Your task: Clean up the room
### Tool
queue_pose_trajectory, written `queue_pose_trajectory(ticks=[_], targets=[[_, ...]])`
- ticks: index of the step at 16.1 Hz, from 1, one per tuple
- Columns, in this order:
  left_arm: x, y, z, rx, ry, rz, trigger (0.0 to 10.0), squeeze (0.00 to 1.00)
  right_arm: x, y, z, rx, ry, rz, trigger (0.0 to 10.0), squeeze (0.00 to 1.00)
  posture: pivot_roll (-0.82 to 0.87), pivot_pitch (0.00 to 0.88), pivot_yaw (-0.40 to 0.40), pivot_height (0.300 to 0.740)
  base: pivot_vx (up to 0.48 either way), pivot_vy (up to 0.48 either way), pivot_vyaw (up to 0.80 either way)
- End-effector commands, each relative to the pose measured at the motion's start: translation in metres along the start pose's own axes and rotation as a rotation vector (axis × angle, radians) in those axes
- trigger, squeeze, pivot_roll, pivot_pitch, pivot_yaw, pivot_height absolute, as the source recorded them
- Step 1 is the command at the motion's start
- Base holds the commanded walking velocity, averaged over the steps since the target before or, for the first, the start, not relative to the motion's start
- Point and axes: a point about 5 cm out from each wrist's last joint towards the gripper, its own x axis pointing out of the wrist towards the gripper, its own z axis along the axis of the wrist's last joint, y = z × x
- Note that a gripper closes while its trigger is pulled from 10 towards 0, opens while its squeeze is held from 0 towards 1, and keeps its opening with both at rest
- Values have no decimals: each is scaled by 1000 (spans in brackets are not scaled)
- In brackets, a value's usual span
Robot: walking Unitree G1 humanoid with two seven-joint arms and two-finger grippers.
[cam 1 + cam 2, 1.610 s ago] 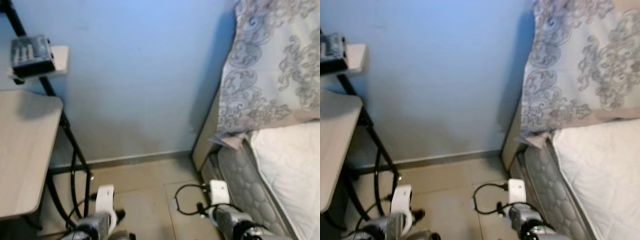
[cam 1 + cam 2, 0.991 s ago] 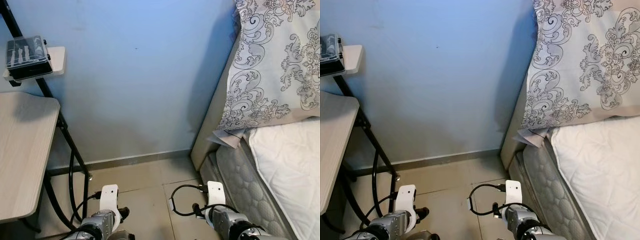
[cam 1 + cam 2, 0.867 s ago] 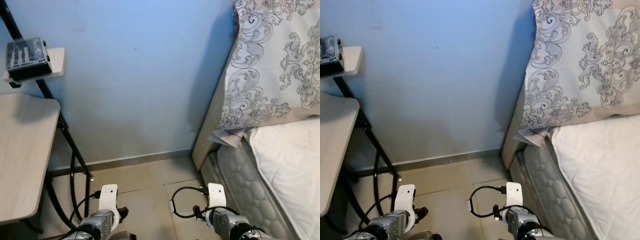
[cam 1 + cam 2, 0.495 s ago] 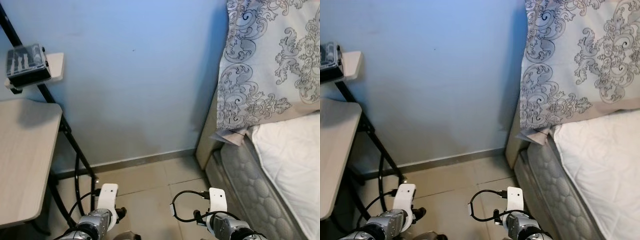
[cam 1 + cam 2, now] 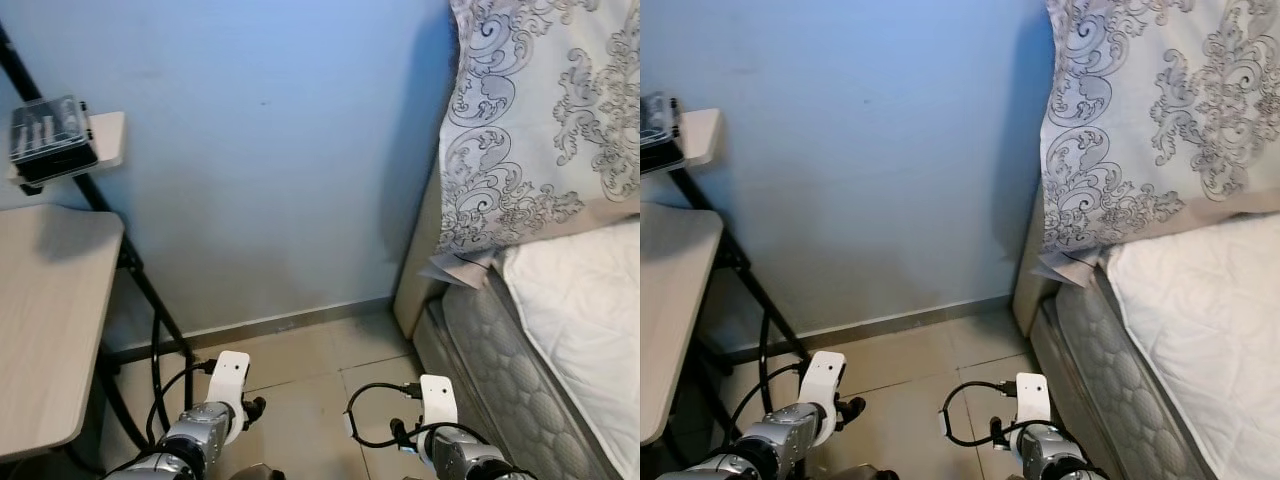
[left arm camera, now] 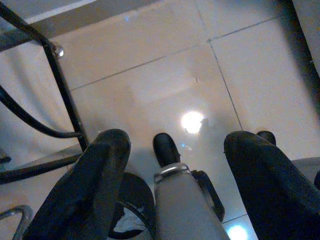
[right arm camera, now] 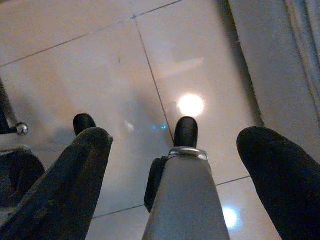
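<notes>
Since 0.5 s ago my camera swung slightly; both arms stay low. Left gripper point(image 6: 172, 165) and right gripper point(image 7: 182, 165) hang spread, empty, over bare floor tiles point(image 6: 150, 80). Nothing to tidy below them. Desk point(image 5: 45, 310) beyond left, bed point(image 5: 580, 320) beyond right; I'd scan slowly before reaching.

Bedroom: bed point(image 5: 570, 330), patterned pillow point(image 5: 540, 110).

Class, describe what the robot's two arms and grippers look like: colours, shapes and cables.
Both arms are silver with white wrist housings and looping black cables. The left gripper and right gripper each have two long, rounded black fingers.
</notes>
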Motion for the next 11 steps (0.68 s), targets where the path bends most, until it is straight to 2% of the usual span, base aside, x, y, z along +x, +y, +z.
queue_pose_trajectory(ticks=[1,3,5,7,8,9,11], targets=[[0,4,12,-13,-56,39,10000,0,0,1,17,-12,-64,-11,10000,0,-77,0,39,714,0,0,0],[-2,4,40,-4,-161,36,10000,0,-3,9,44,14,-165,28,10000,0,-60,0,37,714,0,0,0],[-12,5,98,30,-406,-6,10000,0,-14,15,102,-18,-377,70,10000,0,-49,0,41,714,0,0,0],[-33,11,142,-6,-642,-10,10000,0,-36,3,158,-86,-629,11,10000,0,-41,0,32,714,0,0,0],[-44,13,156,-2,-730,-5,10000,0,-48,1,177,-96,-734,7,10000,0,-38,0,28,714,0,0,0],[-61,13,171,33,-832,0,10000,0,-62,1,191,-129,-846,10,10000,0,-36,0,23,714,0,0,0],[-86,7,184,74,-953,-29,10000,0,-86,3,201,-109,-1005,67,10000,0,-27,0,8,714,0,0,0]])
